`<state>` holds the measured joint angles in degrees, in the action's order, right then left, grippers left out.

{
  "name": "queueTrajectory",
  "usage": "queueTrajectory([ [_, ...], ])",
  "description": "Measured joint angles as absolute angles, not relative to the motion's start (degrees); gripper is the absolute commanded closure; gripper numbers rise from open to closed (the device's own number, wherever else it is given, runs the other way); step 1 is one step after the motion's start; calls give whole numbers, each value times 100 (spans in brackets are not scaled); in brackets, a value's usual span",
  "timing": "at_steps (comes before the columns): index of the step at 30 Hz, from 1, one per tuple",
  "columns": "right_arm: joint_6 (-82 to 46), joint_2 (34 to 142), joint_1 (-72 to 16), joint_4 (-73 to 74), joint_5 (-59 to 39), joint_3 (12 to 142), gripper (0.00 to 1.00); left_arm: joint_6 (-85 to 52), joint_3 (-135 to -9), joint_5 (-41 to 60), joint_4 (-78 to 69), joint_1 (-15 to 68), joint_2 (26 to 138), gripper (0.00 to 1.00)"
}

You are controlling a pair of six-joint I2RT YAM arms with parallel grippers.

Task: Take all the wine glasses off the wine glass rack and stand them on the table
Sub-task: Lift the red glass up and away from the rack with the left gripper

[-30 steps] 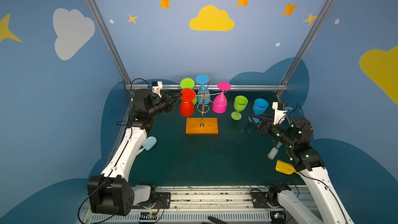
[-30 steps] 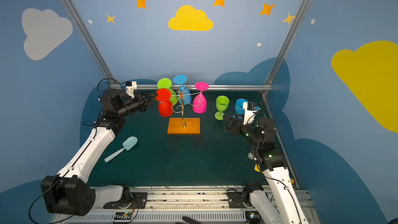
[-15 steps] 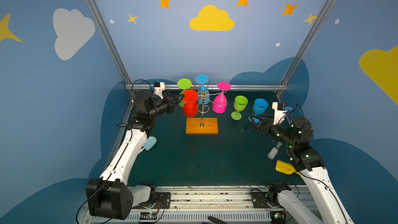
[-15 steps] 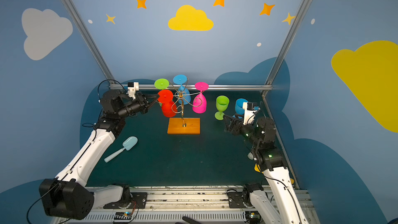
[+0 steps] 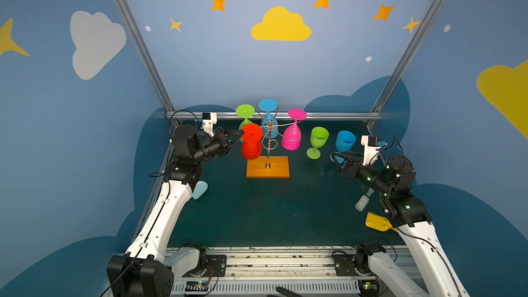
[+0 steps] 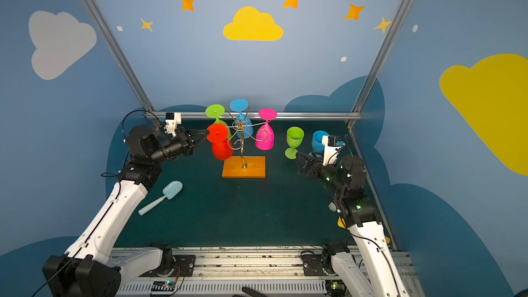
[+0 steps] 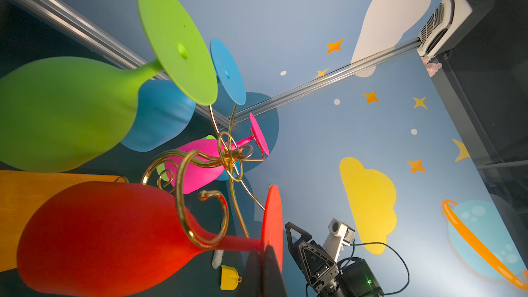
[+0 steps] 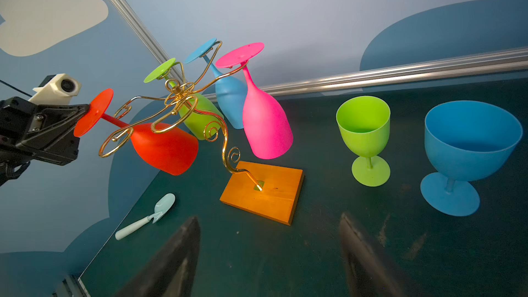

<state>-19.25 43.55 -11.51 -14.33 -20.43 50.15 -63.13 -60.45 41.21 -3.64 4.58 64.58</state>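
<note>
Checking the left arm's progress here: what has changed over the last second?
The left end effector, shut on the red glass at its foot rim, pushed in toward the rack, carrying the glass slightly right and lower in both top views. The hanging green glass behind it shifted a little left. The right end effector, open, and the rack stayed put.

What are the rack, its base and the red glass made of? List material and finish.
The wine glass rack looks like metal wire, polished gold: it glints along thin curls. Its base looks like wood: orange-brown, smooth, faint grain. The red wine glass is probably plastic: opaque, matte.
</note>
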Motion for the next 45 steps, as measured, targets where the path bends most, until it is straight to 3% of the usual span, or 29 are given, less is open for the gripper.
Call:
queueTrajectory([
  [16, -1898, 4346, -1151, -1448, -2043, 5028, 24, -6292, -5559, 4506, 231, -805, 5280, 97],
  [25, -1824, 4504, -1151, -1455, -2064, 5266, 24, -6458, -6007, 4901, 252, -1699, 5325, 97],
  [35, -1603, 4810, -1151, -1284, -2353, 5771, 24, -6711, -7286, 5245, 67, -1903, 5474, 97],
  [45, -1153, 5325, -1529, -908, -3105, 6165, 24, -7607, -7522, 5454, -797, -1717, 5561, 97],
])
